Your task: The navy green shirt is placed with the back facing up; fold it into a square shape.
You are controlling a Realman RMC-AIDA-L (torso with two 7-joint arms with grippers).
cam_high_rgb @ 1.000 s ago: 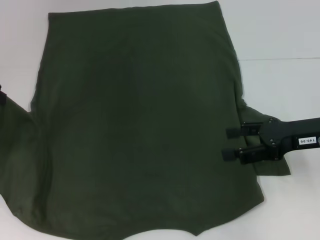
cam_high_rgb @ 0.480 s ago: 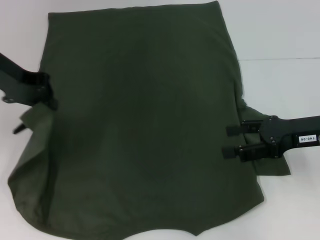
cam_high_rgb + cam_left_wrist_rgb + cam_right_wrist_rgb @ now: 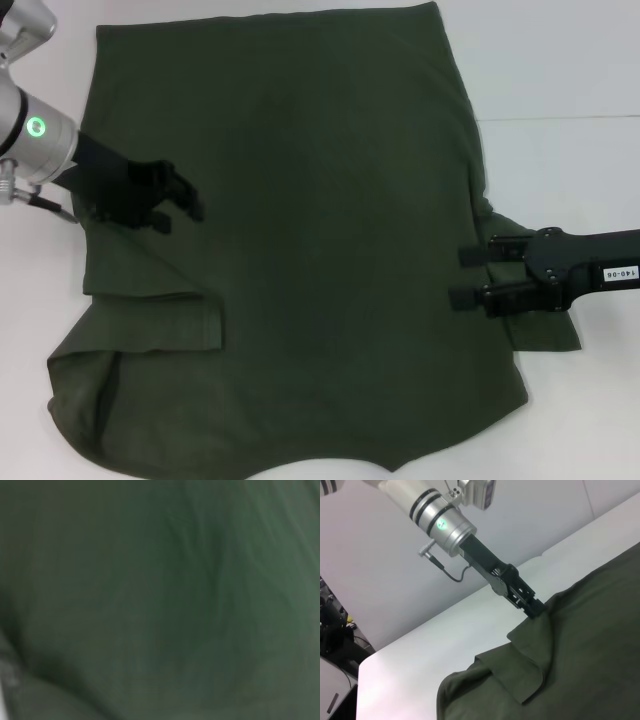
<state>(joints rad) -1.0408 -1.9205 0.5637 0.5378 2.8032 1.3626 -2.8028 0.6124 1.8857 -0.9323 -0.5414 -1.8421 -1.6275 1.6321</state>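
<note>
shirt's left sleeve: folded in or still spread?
Folded in: the navy green shirt has its left sleeve flap lying over the body, left gripper above it.

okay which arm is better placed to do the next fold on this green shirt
Probably the right. The left pincer has its sleeve folded onto the large dark olive-green cotton shirt, while the right pincer sits open at the opposite edge, where the other sleeve lies unfolded.

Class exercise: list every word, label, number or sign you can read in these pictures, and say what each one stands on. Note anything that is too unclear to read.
"140-06": black print, seen upside down in the head view, on a small white sticker on the right arm, behind the right tool.
The navy green shirt: no lettering shows on the side facing up.
The left arm's green glowing ring light, behind the left tool: a plain indicator, no text.
</note>
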